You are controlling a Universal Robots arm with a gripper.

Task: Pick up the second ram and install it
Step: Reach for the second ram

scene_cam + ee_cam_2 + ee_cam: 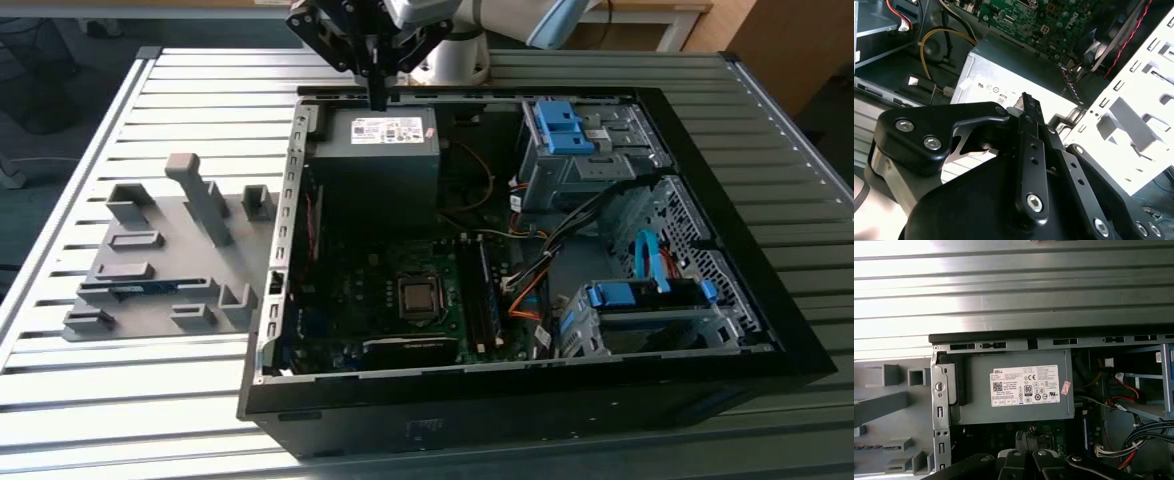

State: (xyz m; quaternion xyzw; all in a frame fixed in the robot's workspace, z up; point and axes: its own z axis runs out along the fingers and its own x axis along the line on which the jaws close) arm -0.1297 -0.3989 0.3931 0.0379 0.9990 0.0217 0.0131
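Jaws pressed together, nothing between them; black gripper [378, 102] directly over grey metal power supply box [375, 152]. Long thin blue-green second ram [134, 289] well apart from jaws, lying in grey plastic fixture [187, 262].

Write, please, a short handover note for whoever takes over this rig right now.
Gripper: shut and holding nothing. It hangs over the grey power supply, inside the open computer case.
Second ram: a blue-green strip lying in the grey fixture on the slatted table. It is on the exterior view's left of the case, well apart from the gripper.
Done: nothing of the pick shows, as the ram is untouched in the fixture.
Left: both the pick-up and the install.
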